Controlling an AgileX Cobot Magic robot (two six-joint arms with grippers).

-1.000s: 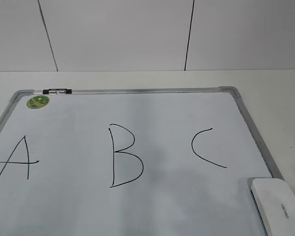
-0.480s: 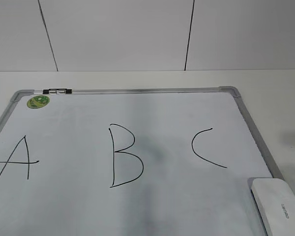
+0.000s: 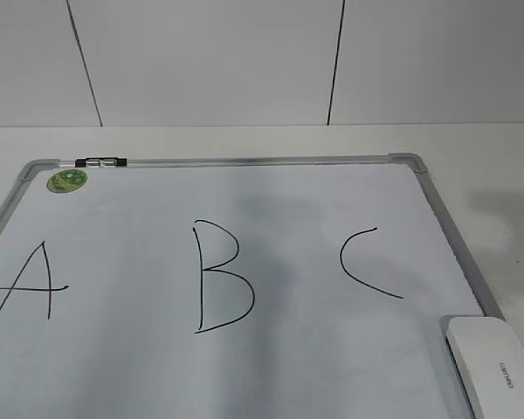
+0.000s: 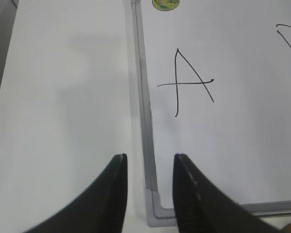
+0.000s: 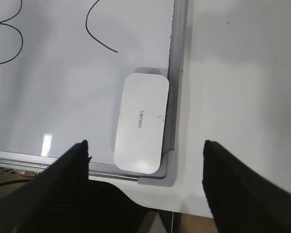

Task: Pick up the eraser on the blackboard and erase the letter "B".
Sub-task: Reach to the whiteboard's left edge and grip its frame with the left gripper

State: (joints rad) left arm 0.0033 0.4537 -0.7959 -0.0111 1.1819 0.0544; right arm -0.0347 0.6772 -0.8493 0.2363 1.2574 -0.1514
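The eraser [image 3: 493, 367] is a flat white block lying at the near right corner of the blackboard [image 3: 271, 161]; it also shows in the right wrist view [image 5: 140, 121]. The letter "B" [image 3: 220, 275] stands in black at the board's middle, and part of it shows in the right wrist view [image 5: 7, 34]. My right gripper [image 5: 145, 145] is wide open above the eraser, apart from it. My left gripper [image 4: 150, 160] is open and empty over the board's near left corner [image 4: 157, 213]. Neither gripper shows in the exterior view.
A black "A" [image 3: 26, 284] is at the board's left and a black "C" [image 3: 367, 262] at its right. A round green magnet [image 3: 68, 181] and a clip [image 3: 100, 162] lie at the far left corner. White table [image 3: 489, 183] surrounds the board.
Faint shadows have shifted across the board and the table at the right. The eraser and the letters have not moved.
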